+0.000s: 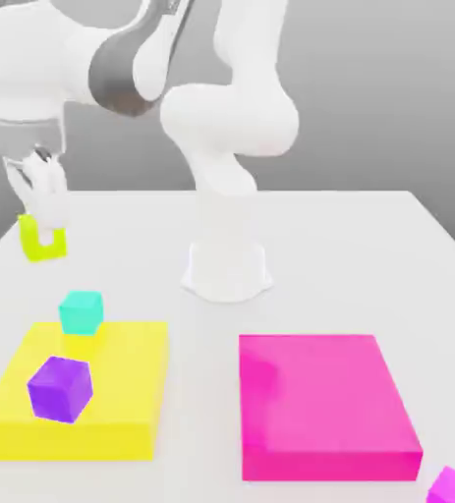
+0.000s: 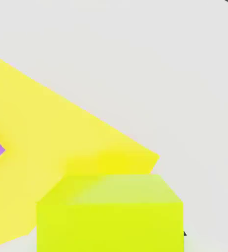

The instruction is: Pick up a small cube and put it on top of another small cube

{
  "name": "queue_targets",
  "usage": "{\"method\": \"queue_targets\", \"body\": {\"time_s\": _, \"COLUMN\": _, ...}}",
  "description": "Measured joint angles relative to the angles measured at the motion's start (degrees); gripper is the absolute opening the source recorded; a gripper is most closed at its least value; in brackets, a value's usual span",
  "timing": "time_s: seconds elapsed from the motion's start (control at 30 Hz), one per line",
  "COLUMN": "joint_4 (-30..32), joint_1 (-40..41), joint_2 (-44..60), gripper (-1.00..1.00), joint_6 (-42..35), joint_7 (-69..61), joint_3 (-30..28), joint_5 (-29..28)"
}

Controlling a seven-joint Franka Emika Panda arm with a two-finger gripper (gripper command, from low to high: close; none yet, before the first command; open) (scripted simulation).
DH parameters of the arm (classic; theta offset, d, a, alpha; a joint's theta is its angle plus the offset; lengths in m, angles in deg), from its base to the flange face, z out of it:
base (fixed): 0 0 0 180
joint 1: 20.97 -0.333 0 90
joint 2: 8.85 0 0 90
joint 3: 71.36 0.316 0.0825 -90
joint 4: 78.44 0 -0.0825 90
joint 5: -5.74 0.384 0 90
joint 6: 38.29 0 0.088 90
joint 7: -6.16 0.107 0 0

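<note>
A plain white table (image 1: 369, 236) stood before a grey backdrop. On it lay two big flat blocks: a yellow block (image 1: 123, 413) at the front corner on the exterior view's left, and a pink block (image 1: 324, 403) toward the front right. There were four small cubes: teal (image 1: 81, 311) and purple (image 1: 60, 388) on the yellow block, magenta (image 1: 454, 487) at the front right corner, and the lime cube (image 1: 42, 239), pinched in the closed gripper (image 1: 44, 218) above the table's left edge.

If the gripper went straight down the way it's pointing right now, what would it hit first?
Probably the yellow block. The gripper, shut on the lime cube, points down at the flat yellow block; depth is uncertain.
</note>
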State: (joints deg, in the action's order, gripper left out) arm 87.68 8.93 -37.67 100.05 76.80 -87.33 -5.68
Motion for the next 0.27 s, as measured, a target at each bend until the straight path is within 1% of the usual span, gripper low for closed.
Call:
{"method": "queue_targets", "body": {"time_s": 0.17, "joint_4": 2.75, "joint_1": -0.59, "joint_2": 9.33, "gripper": -1.00, "joint_6": 11.44, "joint_7": -0.11, "joint_3": -1.04, "joint_5": 0.48}}
{"method": "queue_targets", "body": {"time_s": 0.2, "joint_4": 3.02, "joint_1": -0.66, "joint_2": 10.54, "gripper": 1.00, "joint_6": 12.90, "joint_7": -0.16, "joint_3": -1.17, "joint_5": 0.52}}
{"method": "queue_targets", "body": {"time_s": 0.27, "joint_4": 3.02, "joint_1": -0.66, "joint_2": 10.54, "gripper": 1.00, "joint_6": 12.90, "joint_7": -0.16, "joint_3": -1.17, "joint_5": 0.52}}
